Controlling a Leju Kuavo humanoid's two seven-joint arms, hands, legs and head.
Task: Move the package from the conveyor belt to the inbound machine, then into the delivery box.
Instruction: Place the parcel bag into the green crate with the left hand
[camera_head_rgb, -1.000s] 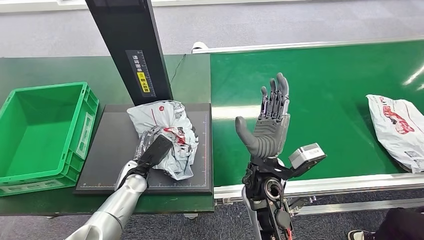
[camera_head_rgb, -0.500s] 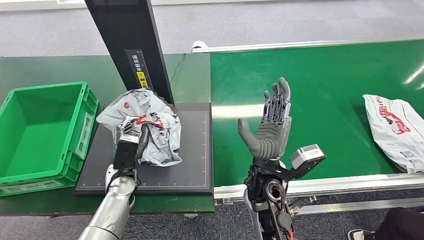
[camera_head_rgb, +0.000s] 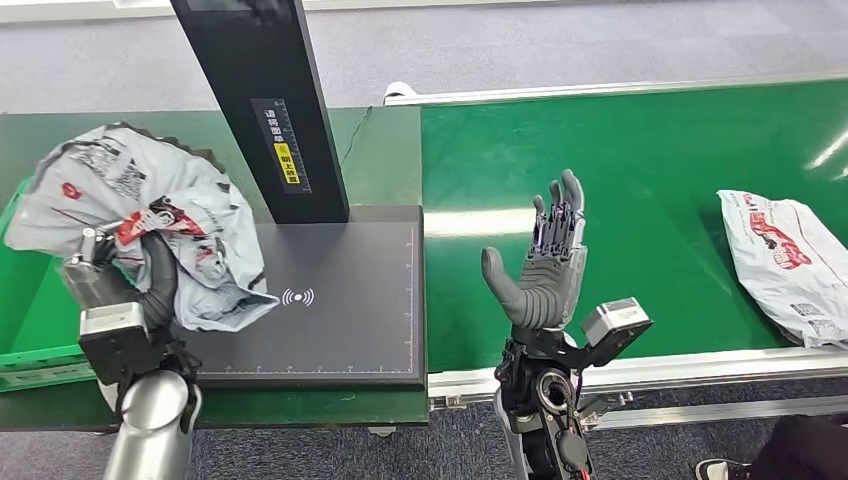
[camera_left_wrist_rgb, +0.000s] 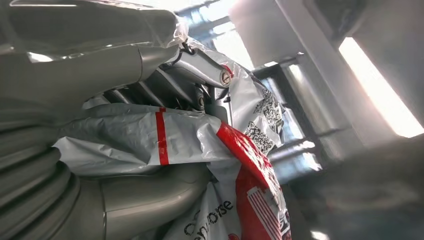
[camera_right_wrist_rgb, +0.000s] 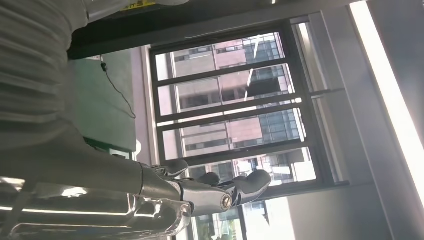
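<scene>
Package (camera_head_rgb: 165, 235), a crumpled grey plastic mailer with red print, hangs in the grip of the left hand (camera_head_rgb: 125, 285), whose dark fingers curl around a fold of the bag; the left wrist view shows the film bunched tight between the thumb and the fingers (camera_left_wrist_rgb: 200, 75). It is held in the air at the left edge of the inbound machine (camera_head_rgb: 320, 300), partly over that edge and partly over the near rim of the delivery box (camera_head_rgb: 30, 355). The machine's black plate lies bare, its small wave mark uncovered, so the first two stages of the task appear to be done: the bag is off the conveyor belt (camera_head_rgb: 650, 190) and off the machine. What is left, judging by this, is to bring it fully over the green box and let it go.

The right hand (camera_head_rgb: 545, 265) stands upright at the right of the machine, over the near edge of the belt, fingers straight and apart, holding nothing. A second package (camera_head_rgb: 785, 260) of the same kind lies flat on the belt, well to the right of the machine.

Machine and box rest on a dark green table (camera_head_rgb: 380, 140), with the black post of the machine rising from the plate's far edge. Grey floor lies beyond, and the right wrist view catches tall windows with buildings outside.
</scene>
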